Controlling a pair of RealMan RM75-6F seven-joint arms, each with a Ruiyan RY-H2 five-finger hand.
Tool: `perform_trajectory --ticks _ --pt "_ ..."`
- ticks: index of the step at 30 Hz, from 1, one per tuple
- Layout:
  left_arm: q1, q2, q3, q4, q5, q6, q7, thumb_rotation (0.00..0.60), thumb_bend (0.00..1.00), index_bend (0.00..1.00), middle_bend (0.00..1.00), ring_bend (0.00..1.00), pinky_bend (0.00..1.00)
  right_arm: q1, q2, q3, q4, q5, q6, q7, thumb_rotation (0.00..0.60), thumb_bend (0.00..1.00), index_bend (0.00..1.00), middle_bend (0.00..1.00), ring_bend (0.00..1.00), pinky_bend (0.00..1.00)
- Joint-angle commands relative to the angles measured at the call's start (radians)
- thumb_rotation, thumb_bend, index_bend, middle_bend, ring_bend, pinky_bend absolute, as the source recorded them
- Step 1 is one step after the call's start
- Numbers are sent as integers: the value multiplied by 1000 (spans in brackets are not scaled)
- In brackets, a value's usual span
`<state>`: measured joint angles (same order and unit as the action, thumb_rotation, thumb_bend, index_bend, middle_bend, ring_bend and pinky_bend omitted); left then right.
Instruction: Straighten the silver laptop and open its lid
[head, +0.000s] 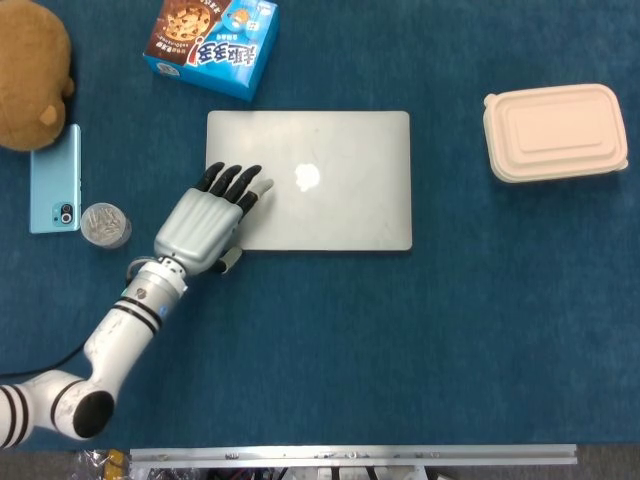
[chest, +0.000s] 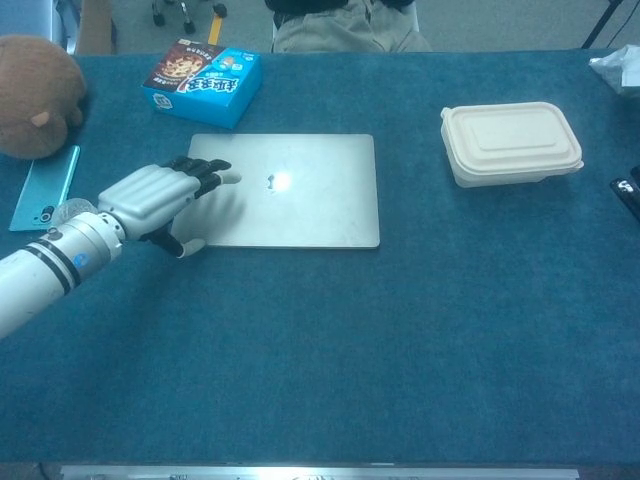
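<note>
The silver laptop (head: 330, 180) (chest: 300, 195) lies shut on the blue table, its edges square to the table's front. My left hand (head: 208, 220) (chest: 155, 203) lies flat over the laptop's left part, palm down, fingers stretched out and close together on the lid, fingertips short of the logo. It holds nothing. The thumb hangs off the laptop's near left corner. My right hand shows in neither view.
A blue biscuit box (head: 212, 45) lies beyond the laptop. At the left are a brown plush toy (head: 30, 75), a teal phone (head: 55, 180) and a small round clear tub. A cream lidded food box (head: 555, 131) sits at the right.
</note>
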<state>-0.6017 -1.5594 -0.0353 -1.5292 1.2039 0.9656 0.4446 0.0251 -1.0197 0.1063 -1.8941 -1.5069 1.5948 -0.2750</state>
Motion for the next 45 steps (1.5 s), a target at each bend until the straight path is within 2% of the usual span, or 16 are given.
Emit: perform_trajectory --ticks 1,7,16,26,32,36,45 --pt "16 35 11 -42 14 31 9 600 321 0 0 0 0 4 -1 -1 1 -6 -5 3 600 398 0 45 0 98" --pt "51 105 26 -125 53 101 2 600 321 0 0 0 0 15 -10 -5 5 -19 -21 17 600 398 0 45 0 98" --pt "124 265 13 -242 79 211 -96 600 321 0 0 0 0 51 -23 -6 4 -39 -69 16 600 398 0 45 0 98" --pt "210 425 30 -301 74 278 -186 600 321 0 0 0 0 115 -44 -4 -14 -52 -158 -1 600 398 0 45 0 98" --pt "262 475 58 -320 112 320 -210 600 321 0 0 0 0 185 -67 1 -49 -53 -256 -18 600 379 0 45 0 98" --pt "297 499 68 -329 135 357 -228 600 321 0 0 0 0 244 -106 14 -72 -29 -334 -41 600 322 0 45 0 98" --pt "352 547 89 -335 187 397 -265 600 321 0 0 0 0 380 -257 46 -60 59 -486 -140 600 317 0 45 0 98"
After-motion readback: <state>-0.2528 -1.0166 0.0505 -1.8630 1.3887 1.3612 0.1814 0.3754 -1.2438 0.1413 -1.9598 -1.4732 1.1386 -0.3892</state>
